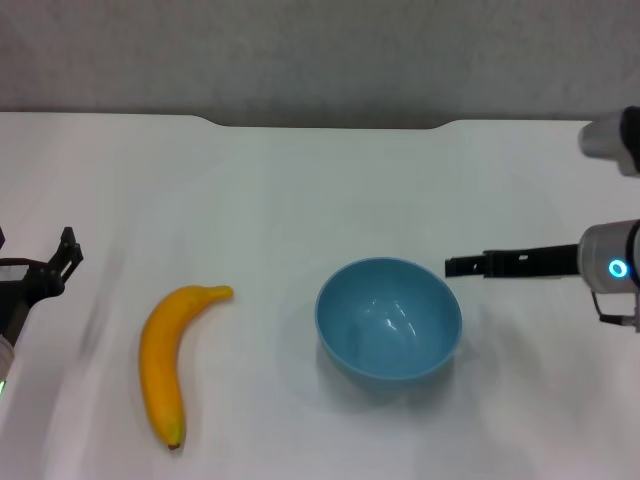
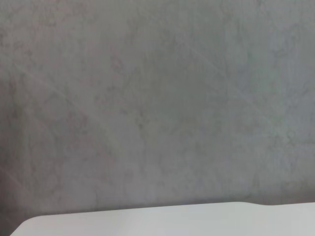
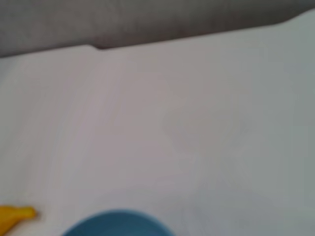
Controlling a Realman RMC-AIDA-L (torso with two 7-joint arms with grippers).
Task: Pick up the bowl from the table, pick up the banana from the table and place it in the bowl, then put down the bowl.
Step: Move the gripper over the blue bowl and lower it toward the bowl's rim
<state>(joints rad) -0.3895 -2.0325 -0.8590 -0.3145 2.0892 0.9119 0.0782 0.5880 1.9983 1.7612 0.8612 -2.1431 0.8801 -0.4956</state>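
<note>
On the table (image 1: 300, 190), the bowl (image 1: 389, 318) is sitting right of the banana (image 1: 167, 360). The right gripper (image 1: 452, 266) is hovering by the bowl's far-right rim, jaw state unclear, holding nothing. The left gripper (image 1: 66, 252) is waiting left, spread, empty.

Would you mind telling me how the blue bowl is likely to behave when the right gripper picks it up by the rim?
The bowl looks glossy inside, so the fingers may slip on its rim. It appears deep and rounded underneath, so a sideways nudge could rock or slide it on the smooth table. It holds nothing, so it is probably light.
</note>
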